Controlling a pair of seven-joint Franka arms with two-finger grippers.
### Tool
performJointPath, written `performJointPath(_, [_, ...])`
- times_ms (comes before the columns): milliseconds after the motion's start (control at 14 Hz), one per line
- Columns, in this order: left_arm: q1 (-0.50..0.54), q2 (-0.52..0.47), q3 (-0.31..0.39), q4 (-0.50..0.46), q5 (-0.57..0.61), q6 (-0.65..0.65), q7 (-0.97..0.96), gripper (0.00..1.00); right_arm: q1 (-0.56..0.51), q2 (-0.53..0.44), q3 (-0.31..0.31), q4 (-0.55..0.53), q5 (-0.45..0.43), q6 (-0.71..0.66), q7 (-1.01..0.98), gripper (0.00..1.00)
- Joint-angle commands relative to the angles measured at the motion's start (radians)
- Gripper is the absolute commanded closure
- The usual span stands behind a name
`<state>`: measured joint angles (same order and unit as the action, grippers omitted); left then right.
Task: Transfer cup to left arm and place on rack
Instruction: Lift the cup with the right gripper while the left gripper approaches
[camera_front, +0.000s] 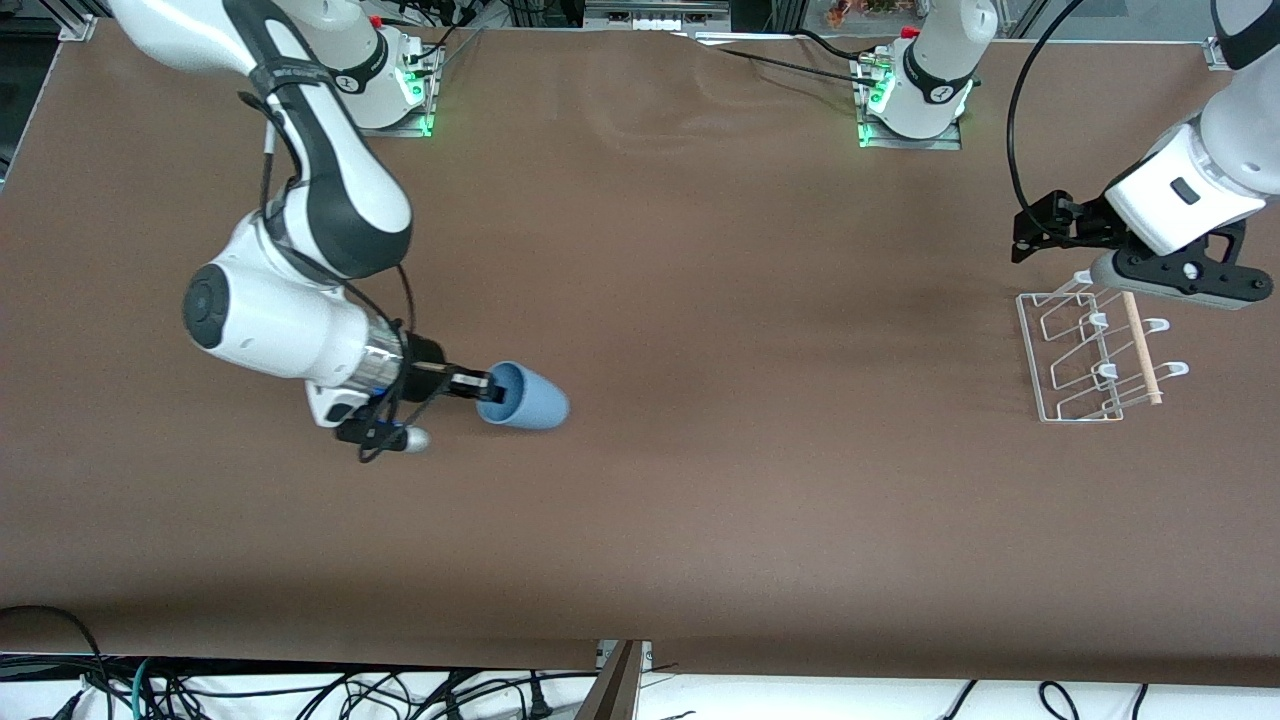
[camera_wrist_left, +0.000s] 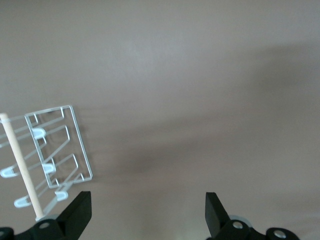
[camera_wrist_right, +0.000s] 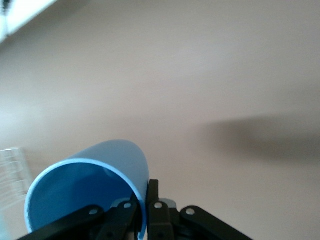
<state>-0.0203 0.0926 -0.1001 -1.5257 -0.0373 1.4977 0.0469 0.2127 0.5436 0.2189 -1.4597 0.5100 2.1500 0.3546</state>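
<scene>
Right gripper (camera_front: 482, 384) at the right arm's end of the bench (camera_front: 700, 480), its fingers (camera_wrist_right: 154, 200) closed on the rim wall of the cup (camera_front: 524, 398), one finger inside the mouth and one outside. The cup, light blue and tapered, lies on its side in the grasp, its open mouth toward the gripper and its rounded base pointing away from it, toward the left arm's end of the bench. The right wrist view looks straight into the cup's hollow (camera_wrist_right: 85, 192); the cup is held clear of the bench.

Left gripper (camera_front: 1040, 225) held over the bench at the left arm's end, just beside the rack (camera_front: 1085, 355) and above its level, its fingers (camera_wrist_left: 80, 210) spread wide apart with nothing between them. The rack, white wire with upright loops and hooked prongs, stands on the bench with its wooden dowel (camera_front: 1142, 350) along the side away from the cup. Cup and rack are well apart.
</scene>
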Motion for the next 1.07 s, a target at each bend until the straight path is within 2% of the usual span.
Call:
performJointPath(0, [-0.007,0.067,0.002,0.021,-0.047,-0.043,0.03,0.0,0.066,0.056,-0.004,0.128,0.1,-0.013,0.066,1.0])
performJointPath(71, [-0.009,0.09,0.002,0.025,-0.061,-0.04,0.037,0.0,0.085,0.067,-0.004,0.152,0.119,-0.013,0.078,1.0])
performJointPath(286, [-0.018,0.147,0.0,0.041,-0.084,0.005,0.275,0.0,0.155,0.114,-0.004,0.246,0.206,-0.007,0.092,1.0])
performJointPath(429, [-0.041,0.168,0.0,0.042,-0.143,0.048,0.384,0.0,0.198,0.143,-0.004,0.298,0.257,0.043,0.133,1.0])
performJointPath(714, [-0.085,0.193,0.0,0.042,-0.271,0.226,0.606,0.0,0.28,0.157,0.0,0.318,0.269,0.146,0.202,1.0])
performJointPath(1000, [-0.128,0.211,0.0,0.041,-0.449,0.326,0.839,0.0,0.287,0.159,0.046,0.334,0.306,0.179,0.225,1.0])
